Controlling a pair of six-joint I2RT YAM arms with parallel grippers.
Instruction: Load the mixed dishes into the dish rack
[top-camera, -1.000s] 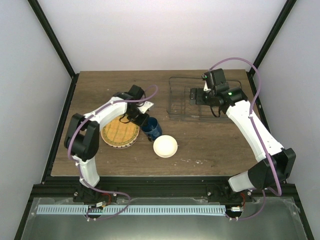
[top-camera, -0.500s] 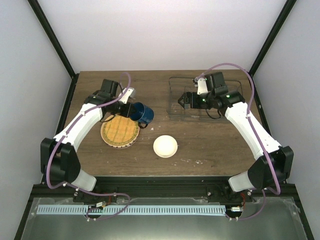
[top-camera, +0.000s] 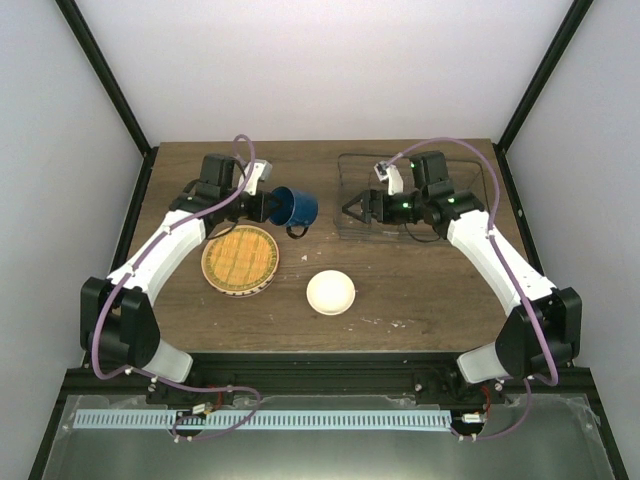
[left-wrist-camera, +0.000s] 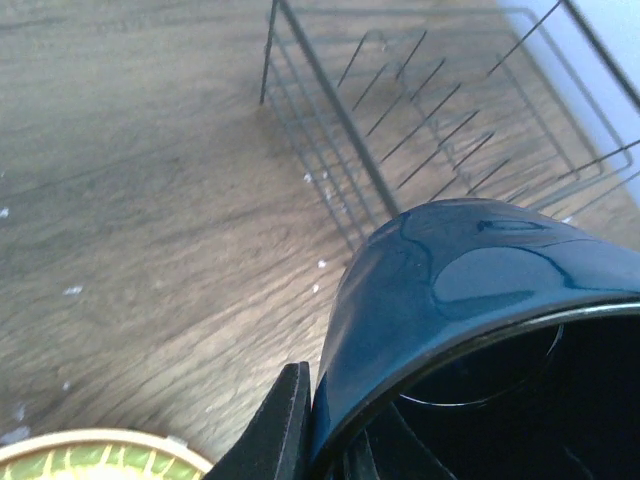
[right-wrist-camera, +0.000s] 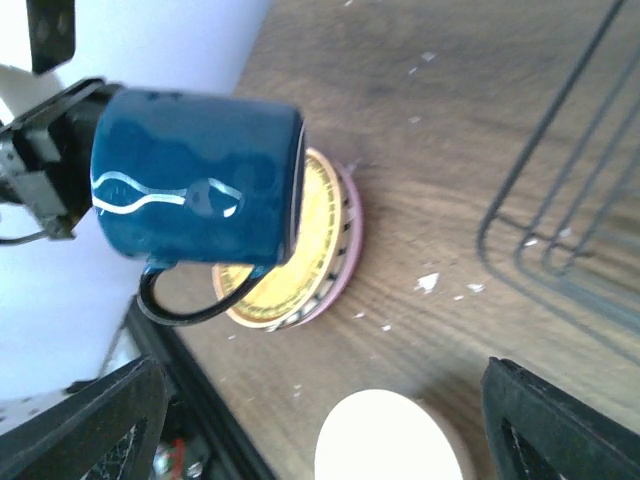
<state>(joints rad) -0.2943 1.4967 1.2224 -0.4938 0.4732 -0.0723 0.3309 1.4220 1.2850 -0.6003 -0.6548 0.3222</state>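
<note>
My left gripper (top-camera: 268, 205) is shut on the rim of the dark blue mug (top-camera: 294, 207), one finger (left-wrist-camera: 283, 425) outside and one inside. The mug (left-wrist-camera: 470, 290) hangs on its side above the table, between the plates and the dish rack (top-camera: 415, 195). It also shows in the right wrist view (right-wrist-camera: 190, 190). The yellow-orange grid plate (top-camera: 240, 260) tops a stack with the striped plate and the pink plate (right-wrist-camera: 352, 225) under it. The small cream bowl (top-camera: 330, 292) sits in front. My right gripper (top-camera: 355, 212) is open and empty at the rack's left edge.
The thin wire rack (left-wrist-camera: 400, 110) stands at the back right of the wooden table (top-camera: 400, 290), with nothing seen in it. Black frame posts and white walls close in the table's sides and back. White specks lie on the wood.
My left gripper has lifted the mug from beside the plates and carried it toward the back of the table. My right gripper has swung left to the rack's left edge.
</note>
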